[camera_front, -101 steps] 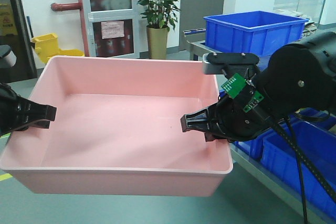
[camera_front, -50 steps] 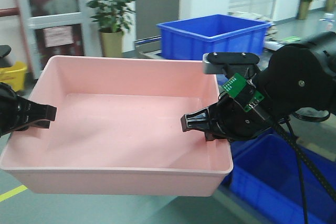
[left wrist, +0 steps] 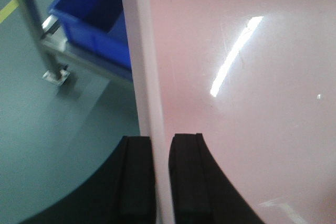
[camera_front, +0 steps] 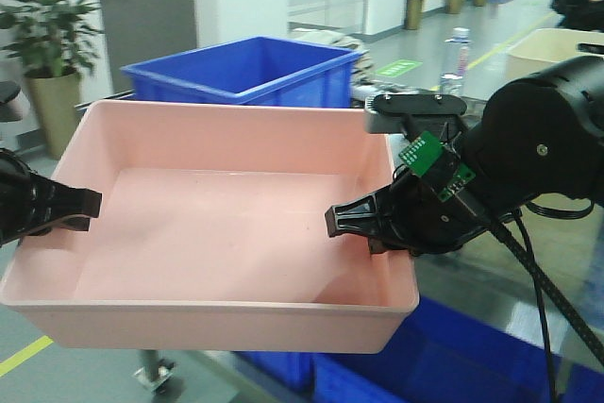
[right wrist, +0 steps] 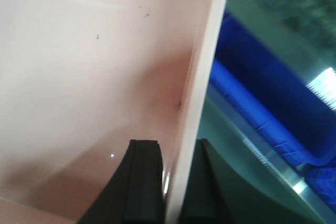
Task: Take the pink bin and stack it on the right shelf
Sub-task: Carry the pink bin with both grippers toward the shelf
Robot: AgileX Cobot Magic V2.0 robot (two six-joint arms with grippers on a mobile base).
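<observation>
Pink bin; walls inside both grippers

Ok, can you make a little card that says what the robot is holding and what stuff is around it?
held thing: shallow pale-pink rectangular plastic bin, empty, level, up in the air
left gripper: shut on the bin's left wall, one finger inside, one outside
right gripper: shut on the bin's right wall, the same way
behind the bin: large blue plastic crate
far left: potted green plant
far right: cream tub, only partly in view
task step: bin not yet set down
</observation>
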